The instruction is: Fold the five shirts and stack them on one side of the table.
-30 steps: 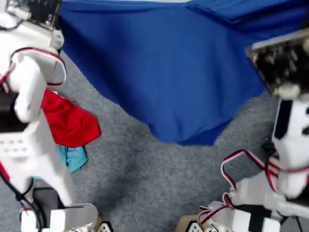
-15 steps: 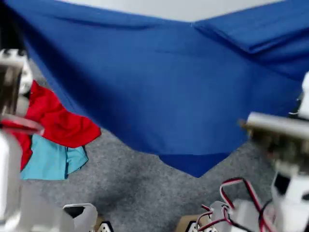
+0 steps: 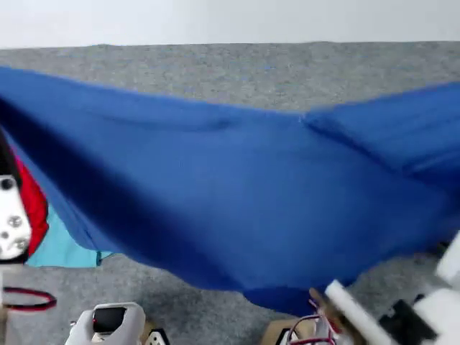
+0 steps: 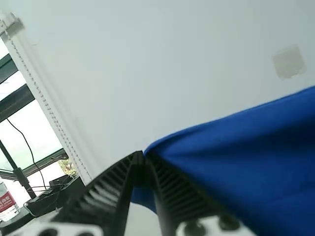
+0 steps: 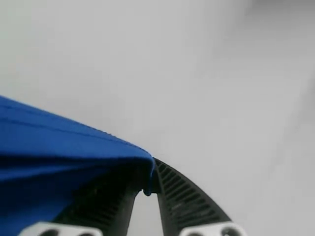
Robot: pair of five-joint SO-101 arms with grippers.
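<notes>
A large blue shirt (image 3: 237, 194) hangs stretched across the high view, lifted off the grey table (image 3: 237, 72) and held up at both ends. My left gripper (image 4: 144, 164) is shut on one edge of the blue shirt (image 4: 246, 157), raised and facing the wall. My right gripper (image 5: 150, 179) is shut on another edge of the blue shirt (image 5: 59, 157), also raised. A red shirt (image 3: 32, 212) and a teal shirt (image 3: 61, 248) lie at the table's left, mostly hidden behind the blue cloth.
The far strip of grey table shows beyond the shirt. Arm bases (image 3: 108, 323) and cables (image 3: 21, 298) sit along the near edge. A white arm part (image 3: 11, 219) stands at the left, another (image 3: 374, 320) at the lower right.
Both grippers have risen with the blue shirt, so the cloth now spans the whole view higher up, uncovering the far table and hiding most of the red and teal shirts.
</notes>
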